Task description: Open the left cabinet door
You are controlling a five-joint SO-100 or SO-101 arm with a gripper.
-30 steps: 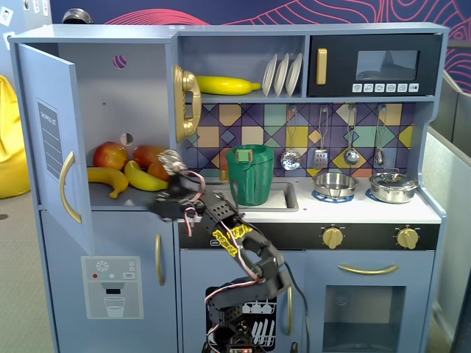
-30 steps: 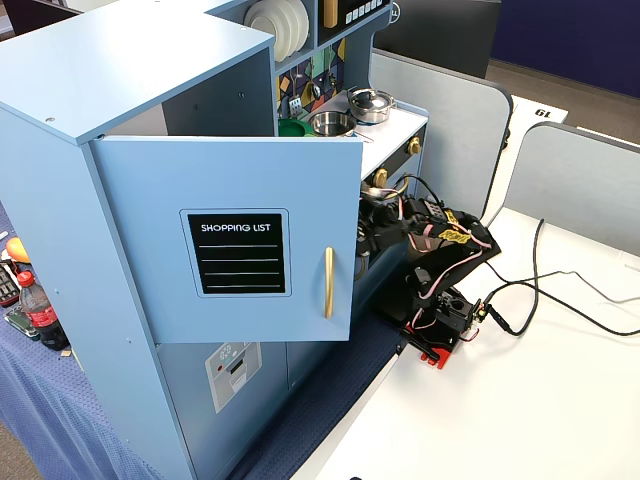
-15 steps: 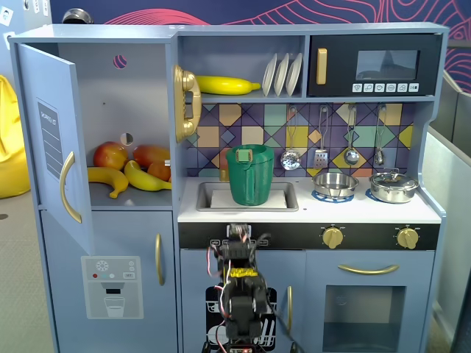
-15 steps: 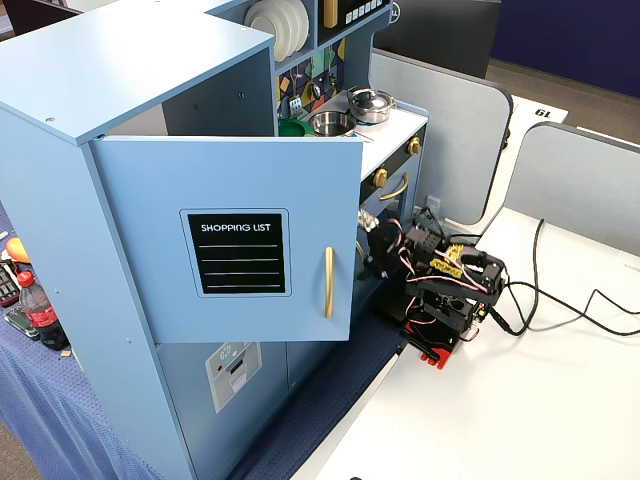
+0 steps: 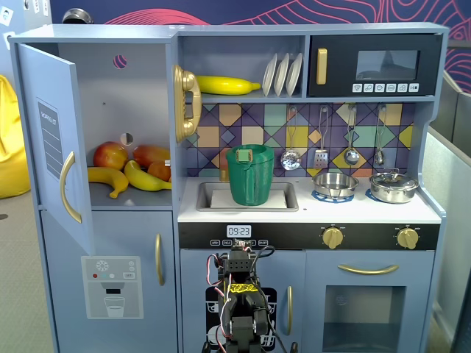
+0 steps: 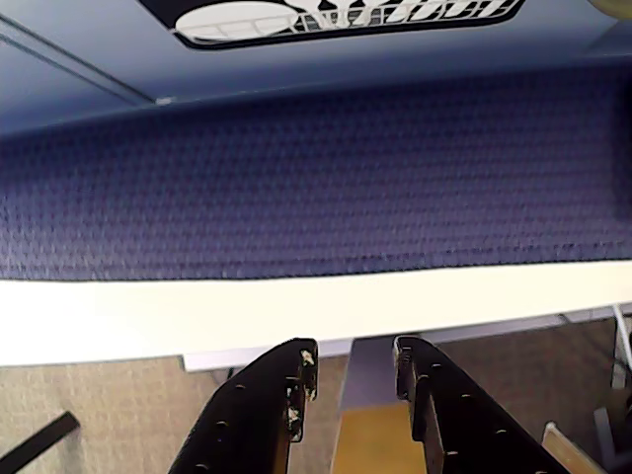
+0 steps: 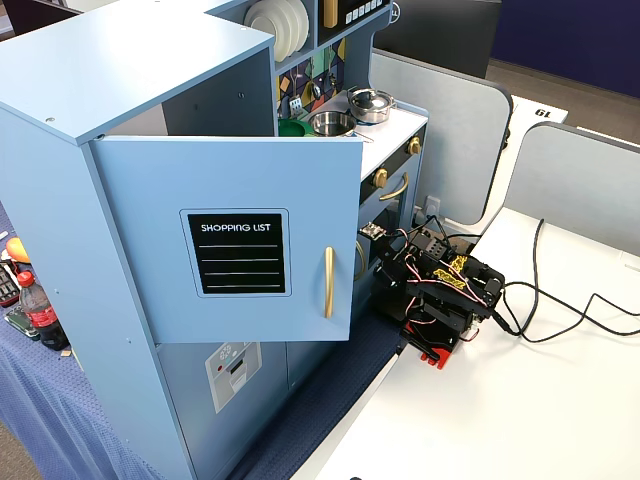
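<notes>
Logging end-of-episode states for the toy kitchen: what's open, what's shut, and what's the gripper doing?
Blue-grey door with black SHOPPING LIST panel and gold handle: swung wide open.
Blue-grey door with grey water-dispenser panel: shut.
Black microwave door with gold handle: shut.
Oven door with window and gold bar handle: shut.
Small door printed with dishes: shut.
Gripper: black fingers slightly apart, holding nothing.

— What sort of place was it?
— An office or lab: grey partition panels (image 7: 440,130) stood around a white table (image 7: 520,420).
— And the kitchen?
— Only a toy kitchen (image 5: 243,213) on a blue cloth (image 6: 316,178).
</notes>
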